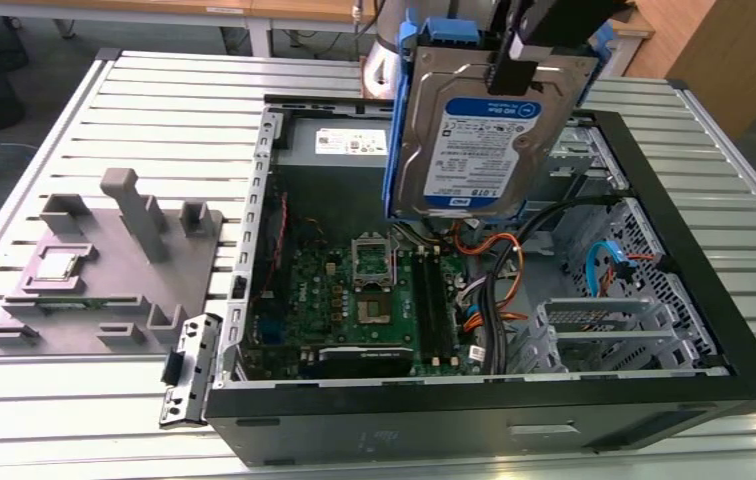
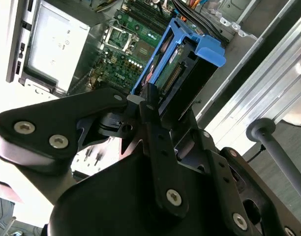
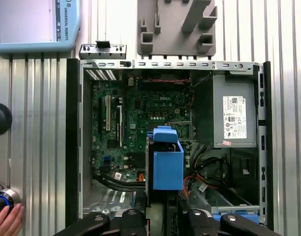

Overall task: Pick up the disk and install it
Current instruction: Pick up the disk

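One disk (image 1: 478,130) hangs upper centre, over the open case (image 1: 418,425).
Fingers (image 1: 522,55) pinch its upper end; tilting could snag the cables (image 1: 492,250).

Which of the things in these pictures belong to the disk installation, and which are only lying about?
Belong to the job: the disk, held in the gripper; the open computer case below it.
Lying about: the grey fixture and the small panel strip on the table beside the case.
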Motion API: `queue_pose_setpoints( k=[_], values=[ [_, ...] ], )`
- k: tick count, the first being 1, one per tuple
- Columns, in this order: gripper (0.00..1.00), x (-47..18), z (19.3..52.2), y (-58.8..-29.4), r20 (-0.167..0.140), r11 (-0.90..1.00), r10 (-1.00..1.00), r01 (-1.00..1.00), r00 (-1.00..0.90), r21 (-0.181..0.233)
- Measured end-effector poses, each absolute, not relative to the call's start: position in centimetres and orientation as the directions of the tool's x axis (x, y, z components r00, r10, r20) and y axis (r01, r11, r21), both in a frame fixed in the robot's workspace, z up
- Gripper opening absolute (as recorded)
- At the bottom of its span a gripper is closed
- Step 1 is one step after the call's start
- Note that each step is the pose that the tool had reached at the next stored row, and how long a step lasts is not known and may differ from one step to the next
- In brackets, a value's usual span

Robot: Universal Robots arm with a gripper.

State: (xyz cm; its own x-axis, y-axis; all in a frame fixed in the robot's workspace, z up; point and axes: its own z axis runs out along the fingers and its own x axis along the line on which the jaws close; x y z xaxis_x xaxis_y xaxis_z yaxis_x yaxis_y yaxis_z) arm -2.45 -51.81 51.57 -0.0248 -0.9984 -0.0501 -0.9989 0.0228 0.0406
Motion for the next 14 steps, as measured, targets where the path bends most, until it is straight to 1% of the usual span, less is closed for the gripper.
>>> queue_pose_setpoints(
  k=[14],
  values=[
    [0.35,-2.4,51.5,-55.0,-0.05,0.025,-0.998,-0.999,-0.027,0.041]
  ],
)
